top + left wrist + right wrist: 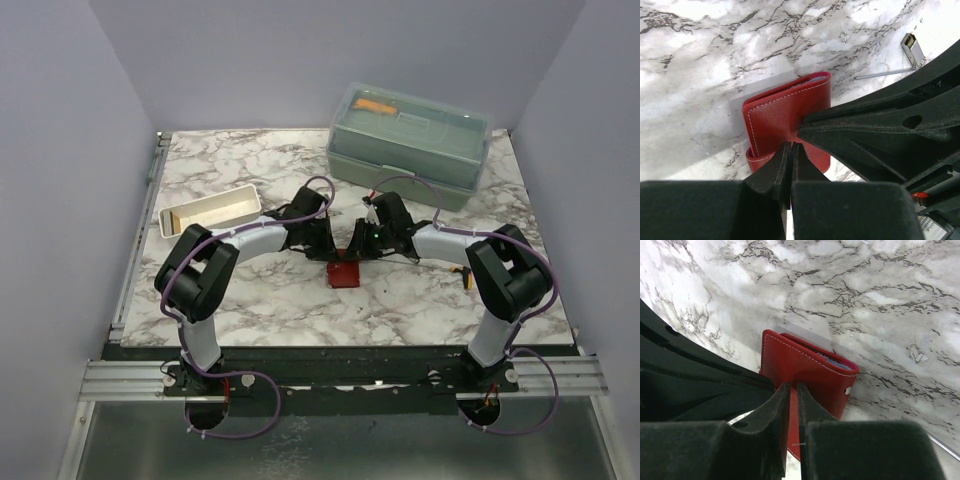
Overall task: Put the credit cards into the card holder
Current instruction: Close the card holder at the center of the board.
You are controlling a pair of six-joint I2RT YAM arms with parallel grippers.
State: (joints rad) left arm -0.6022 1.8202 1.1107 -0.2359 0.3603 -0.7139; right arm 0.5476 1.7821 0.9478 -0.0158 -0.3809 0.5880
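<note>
On veined marble (690, 60) sits the stitched card holder (782, 112).

Bright, even light comes from above. The card holder (785, 117) throws a soft grey shadow on the marble table (690, 75). The left gripper (791, 146) looks blurry up close.

The right hand (793, 388) fills the lower edge. Its two black fingers (774, 412) stand almost together, with only a narrow slit between them. A thin red strip shows in this slit and runs up into the card holder (810, 370), so the fingers pinch its near edge. The card holder is folded, dark red with white stitching, and lies on the marbled desk (880, 295). A grey-blue inner face peeks out at its upper right edge. A black part of the other arm (685, 385) crosses at the left.
</note>
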